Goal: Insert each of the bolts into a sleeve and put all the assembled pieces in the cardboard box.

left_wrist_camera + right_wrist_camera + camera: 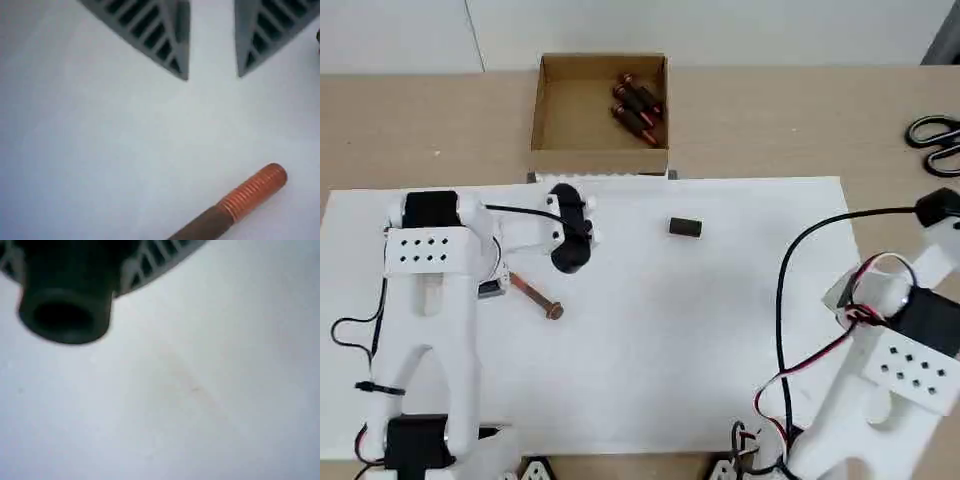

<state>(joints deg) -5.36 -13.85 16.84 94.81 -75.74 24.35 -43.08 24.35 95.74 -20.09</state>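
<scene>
A copper-coloured bolt (533,297) lies on the white sheet (650,340), its head toward the table's front. My left gripper (212,75) hangs open just above the sheet, and the bolt's threaded end (255,192) lies a little way off its fingertips. In the high view this gripper (492,288) sits at the bolt's threaded end. My right gripper (75,265) is shut on a black sleeve (65,315), whose open bore faces the camera. A second black sleeve (686,227) lies loose on the sheet. The cardboard box (552,100) holds several assembled pieces (638,106).
Scissors (935,140) lie on the wooden table at the far right edge. The right arm (895,350) stands over the sheet's right edge, with its cables looping beside it. The box stands just behind the sheet's back edge.
</scene>
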